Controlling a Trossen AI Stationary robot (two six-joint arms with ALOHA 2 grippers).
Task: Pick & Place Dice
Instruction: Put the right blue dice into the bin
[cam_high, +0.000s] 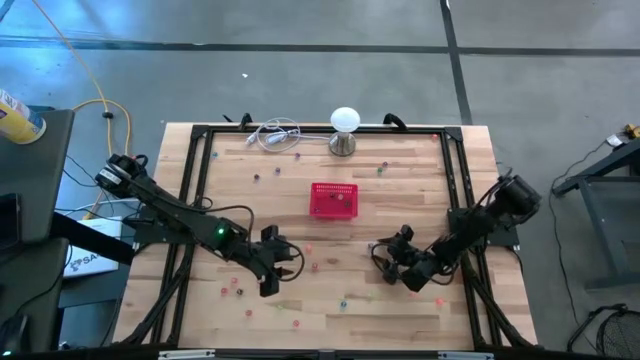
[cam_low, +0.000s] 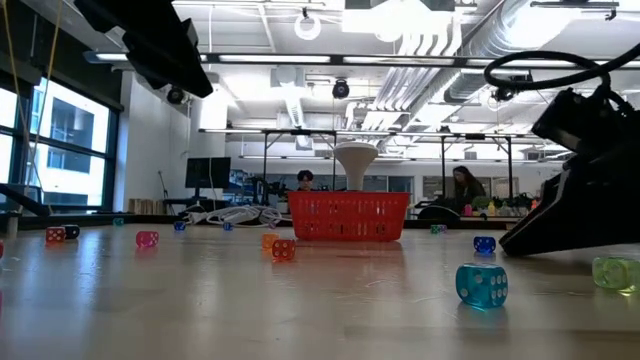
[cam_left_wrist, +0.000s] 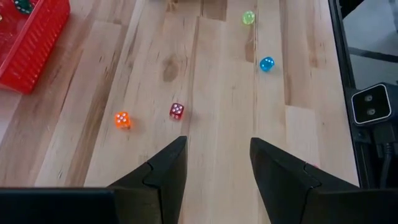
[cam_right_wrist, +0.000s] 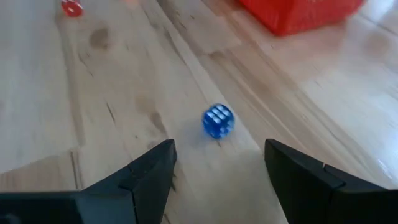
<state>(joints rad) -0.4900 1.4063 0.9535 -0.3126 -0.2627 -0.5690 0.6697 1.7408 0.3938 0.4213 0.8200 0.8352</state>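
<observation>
Looking down: dice lie scattered on the table; red basket mid-table, bare wood all round it. Low view: blue die near front edge. L wrist: my left gripper spread, empty, over bare planks. R wrist: right gripper spread, blue die just ahead, not touched.

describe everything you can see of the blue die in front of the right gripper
The blue die is a small translucent cube, plastic by its look, with white pips; the face toward the wrist camera shows six. It rests flat on the wooden table, touching nothing else. It lies just ahead of the open right gripper, roughly centred between the fingers, with the red mesh basket farther beyond.
</observation>
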